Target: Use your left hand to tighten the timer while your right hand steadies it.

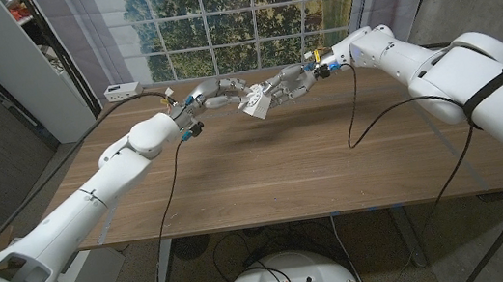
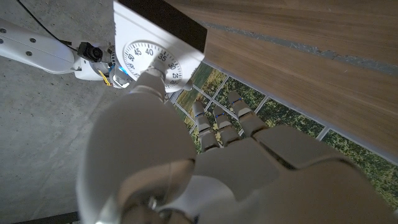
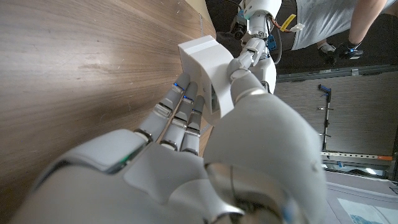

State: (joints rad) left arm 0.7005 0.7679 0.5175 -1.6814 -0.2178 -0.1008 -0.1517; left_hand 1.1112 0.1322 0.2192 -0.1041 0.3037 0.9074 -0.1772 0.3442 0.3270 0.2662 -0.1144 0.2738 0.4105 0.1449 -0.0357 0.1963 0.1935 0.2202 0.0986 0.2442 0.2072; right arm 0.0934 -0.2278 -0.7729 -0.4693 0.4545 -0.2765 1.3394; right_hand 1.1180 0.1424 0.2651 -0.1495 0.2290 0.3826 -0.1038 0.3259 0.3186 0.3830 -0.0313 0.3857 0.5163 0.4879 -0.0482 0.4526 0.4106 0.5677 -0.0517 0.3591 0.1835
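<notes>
**A:** How do your arms sit?

**B:** In the head view both of your arms reach from the bottom corners toward 12 o'clock and meet over the far middle of the bench (image 1: 266, 173). Your left hand (image 1: 216, 95) comes in from 9 o'clock and your right hand (image 1: 290, 81) from 3 o'clock, the two fingertip to fingertip with the timer (image 1: 256, 105) between them, lifted clear of the wood.

**A:** What does each hand do?

**B:** Your right hand grasps the timer: in the right wrist view its fingers (image 3: 180, 109) lie along one side of the white body (image 3: 202, 62) and the thumb presses the other side. Your left hand's thumb tip rests on the knob at the middle of the dial (image 2: 151, 62) in the left wrist view; the other fingers (image 2: 217, 121) stretch out beside it, apart from the timer. Whether that hand truly pinches the knob, I cannot tell.

**A:** Count the things for me.

**B:** One timer, two hands. One small white box (image 1: 121, 90) lies near the bench's far edge at about 10 o'clock, well apart from the hands. A person (image 3: 329, 22) stands beyond the bench in the right wrist view.

**A:** Room to move?

**B:** The timer hangs near the far edge. Bare wood runs from it toward 6 o'clock, crossed only by the arms' black cables (image 1: 356, 108).
</notes>
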